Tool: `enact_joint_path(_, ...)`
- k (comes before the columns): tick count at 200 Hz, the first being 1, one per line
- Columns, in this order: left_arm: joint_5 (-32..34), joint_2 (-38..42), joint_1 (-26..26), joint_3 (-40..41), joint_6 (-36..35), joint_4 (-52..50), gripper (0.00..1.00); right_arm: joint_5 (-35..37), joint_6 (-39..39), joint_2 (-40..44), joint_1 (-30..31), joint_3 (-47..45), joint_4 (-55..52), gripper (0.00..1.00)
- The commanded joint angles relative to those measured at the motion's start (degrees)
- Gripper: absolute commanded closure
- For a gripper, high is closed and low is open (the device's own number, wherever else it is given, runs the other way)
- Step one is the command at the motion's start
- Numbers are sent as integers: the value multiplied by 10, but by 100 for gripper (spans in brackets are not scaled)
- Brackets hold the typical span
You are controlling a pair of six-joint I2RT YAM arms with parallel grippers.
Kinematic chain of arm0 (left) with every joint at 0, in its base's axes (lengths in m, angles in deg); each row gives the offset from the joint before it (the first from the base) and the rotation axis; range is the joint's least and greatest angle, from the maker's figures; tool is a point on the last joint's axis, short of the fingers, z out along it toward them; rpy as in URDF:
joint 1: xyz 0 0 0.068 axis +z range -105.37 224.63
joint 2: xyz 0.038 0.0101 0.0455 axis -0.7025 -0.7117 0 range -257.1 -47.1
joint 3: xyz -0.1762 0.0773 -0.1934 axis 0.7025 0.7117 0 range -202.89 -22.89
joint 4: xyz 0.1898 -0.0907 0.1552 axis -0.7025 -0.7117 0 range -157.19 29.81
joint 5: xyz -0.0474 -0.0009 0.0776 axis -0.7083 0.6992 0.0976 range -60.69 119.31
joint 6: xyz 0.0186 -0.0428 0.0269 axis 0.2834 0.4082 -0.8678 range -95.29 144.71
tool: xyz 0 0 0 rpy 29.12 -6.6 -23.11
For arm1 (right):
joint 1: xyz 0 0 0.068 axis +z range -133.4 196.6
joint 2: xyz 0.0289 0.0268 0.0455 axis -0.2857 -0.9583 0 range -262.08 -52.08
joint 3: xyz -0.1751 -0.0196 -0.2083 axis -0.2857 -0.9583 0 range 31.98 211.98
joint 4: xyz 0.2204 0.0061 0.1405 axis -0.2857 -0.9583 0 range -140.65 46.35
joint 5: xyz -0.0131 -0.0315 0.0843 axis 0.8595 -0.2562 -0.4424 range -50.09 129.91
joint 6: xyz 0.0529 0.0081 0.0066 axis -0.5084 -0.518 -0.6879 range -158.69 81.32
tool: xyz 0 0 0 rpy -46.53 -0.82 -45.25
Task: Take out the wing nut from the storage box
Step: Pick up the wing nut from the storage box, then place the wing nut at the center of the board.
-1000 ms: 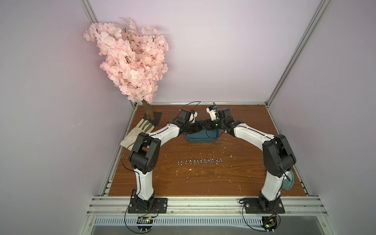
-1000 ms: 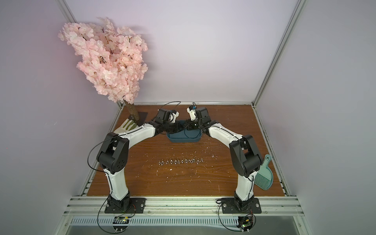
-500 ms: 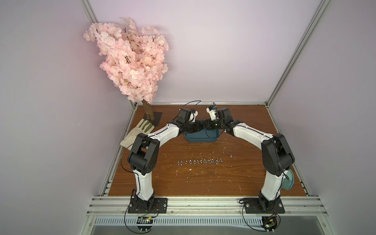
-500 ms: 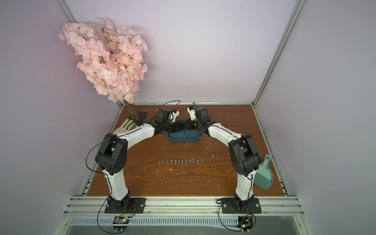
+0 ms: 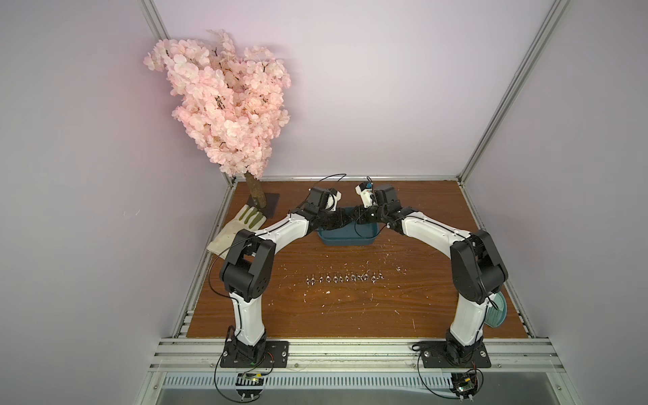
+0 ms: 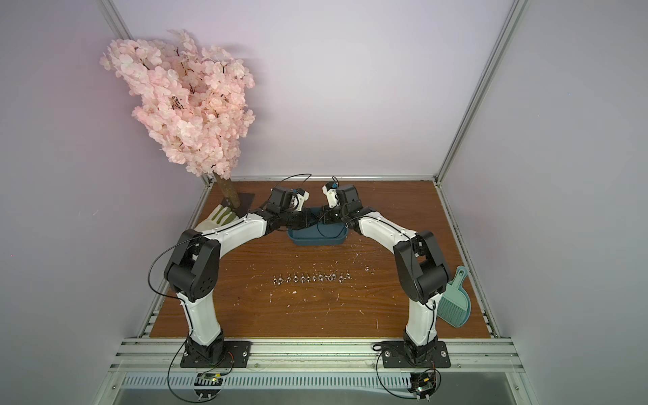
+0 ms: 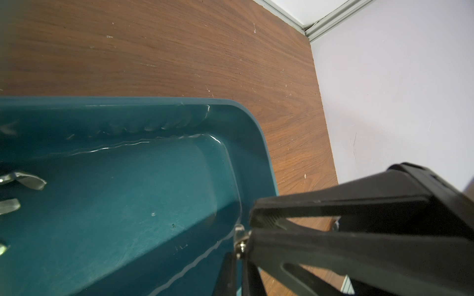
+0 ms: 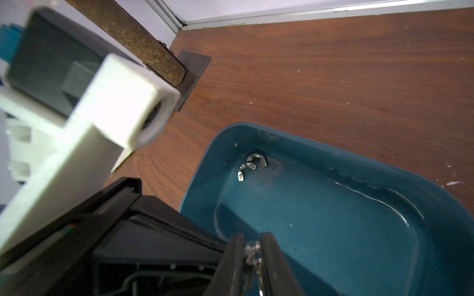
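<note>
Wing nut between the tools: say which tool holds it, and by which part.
Left tool pinches the wing nut by one end; right tool brackets it, grip unclear.

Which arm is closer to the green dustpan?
Right. The right arm has its elbow just beside the dustpan; the left arm stands on the opposite side, well away.

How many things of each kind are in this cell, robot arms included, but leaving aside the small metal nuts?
Robot arms: 2
Dark teal tub: 1
Work glove: 1
Green dustpan: 1
Pink blossom tree: 1
Total: 6
</note>
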Motion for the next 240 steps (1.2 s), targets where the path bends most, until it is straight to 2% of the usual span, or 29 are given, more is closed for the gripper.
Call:
enact_joint_path(1, -10, 18, -5, 6, -2, 10, 93, 2, 2, -9, 2, 23, 10, 86)
enact_joint_path(42, -7, 20, -5, 8, 1, 10, 93, 2, 2, -7, 3, 22, 8, 97)
enact_joint_path(63, -4, 21, -5, 7, 3, 11, 85, 5, 2, -3, 3, 20, 6, 98)
enact_joint_path(101, 3, 27, 8, 11, 10, 11, 55, 24, 5, 12, 3, 10, -4, 98)
enact_joint_path(120, 9, 33, 21, 14, 10, 10, 50, 33, 8, 24, 2, 2, -16, 99)
enact_joint_path(130, 11, 35, 29, 14, 8, 6, 44, 39, 11, 33, 3, -6, -25, 99)
enact_joint_path(145, 22, 40, 43, 14, 5, -4, 32, 50, 15, 50, 3, -22, -38, 99)
enact_joint_path(153, 30, 41, 51, 13, 1, -11, 20, 58, 16, 62, 3, -34, -45, 99)
enact_joint_path(164, 34, 43, 59, 13, -3, -16, 13, 70, 18, 79, 2, -51, -55, 99)
enact_joint_path(183, 39, 44, 72, 14, -10, -21, 9, 89, 20, 105, 2, -80, -72, 99)
enact_joint_path(190, 43, 42, 75, 13, -12, -25, 1, 95, 21, 113, 2, -90, -80, 99)
enact_joint_path(240, 113, 31, 85, -19, -42, -84, 0, 129, 12, 187, 3, -180, -123, 98)
